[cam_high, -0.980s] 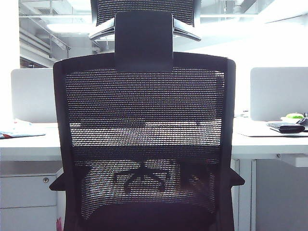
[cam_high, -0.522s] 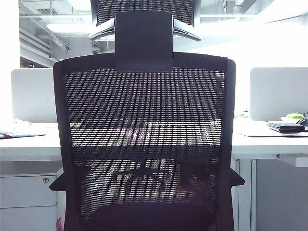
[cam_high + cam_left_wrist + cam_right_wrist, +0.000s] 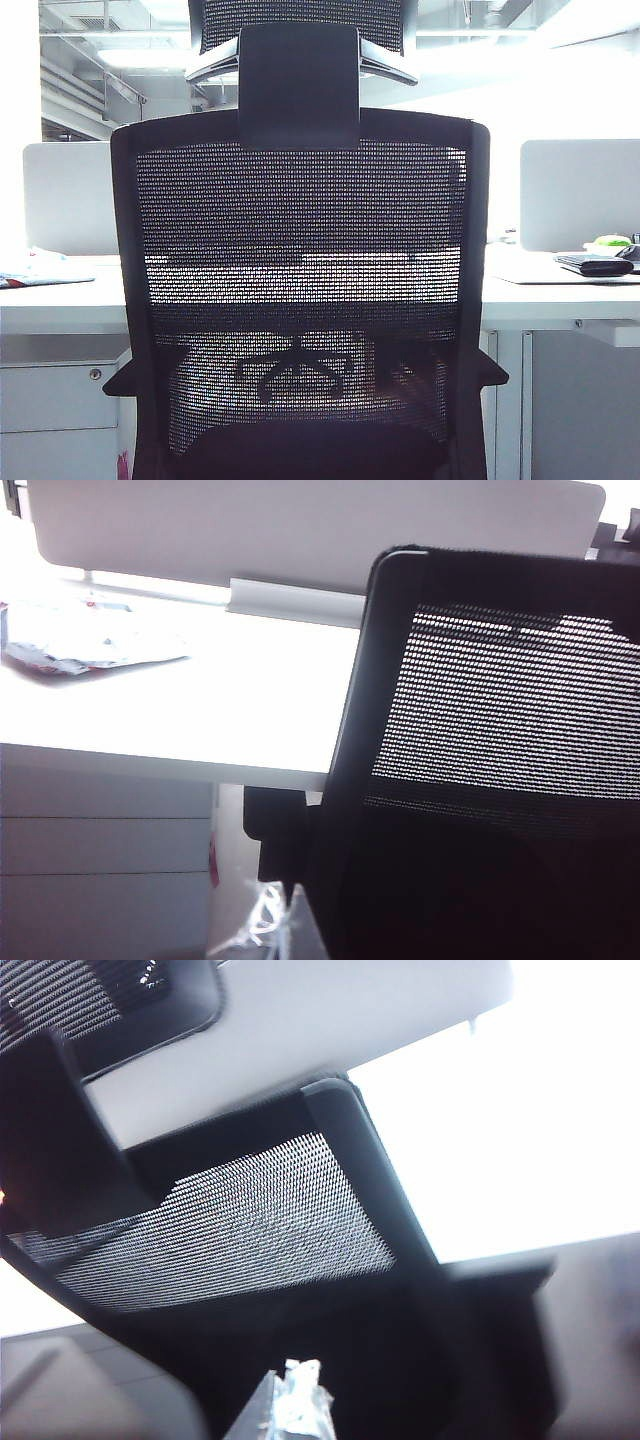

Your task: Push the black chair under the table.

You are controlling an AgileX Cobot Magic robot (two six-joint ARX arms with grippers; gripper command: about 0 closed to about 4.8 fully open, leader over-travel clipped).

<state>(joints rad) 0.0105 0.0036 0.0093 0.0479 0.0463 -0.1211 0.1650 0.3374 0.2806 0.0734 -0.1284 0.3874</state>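
The black chair [image 3: 300,300] fills the middle of the exterior view, its mesh back facing the camera and its headrest bracket [image 3: 299,85] rising above the frame. Behind it runs the white surface [image 3: 60,300]; the chair's seat is not visible, so how far it sits under the front edge cannot be told. Both short armrests [image 3: 122,380] stick out below the level of the surface's edge.

In the left wrist view, the left tool [image 3: 262,920] shows only as a pale, blurred tip close to the chair's armrest and the outer edge of its back frame [image 3: 360,730]; whether it is spread or pressed together cannot be told. Beyond it lies the bright surface with a crumpled wrapper [image 3: 90,650] and a grey divider panel [image 3: 300,530].

In the right wrist view, the right tool [image 3: 295,1405] is likewise a small blurred tip just before the chair's dark back, beneath the mesh [image 3: 240,1225] and its frame edge; its state cannot be told either.

A black pouch [image 3: 594,265] and something green [image 3: 612,241] lie on the surface, well off to the right tool's side.
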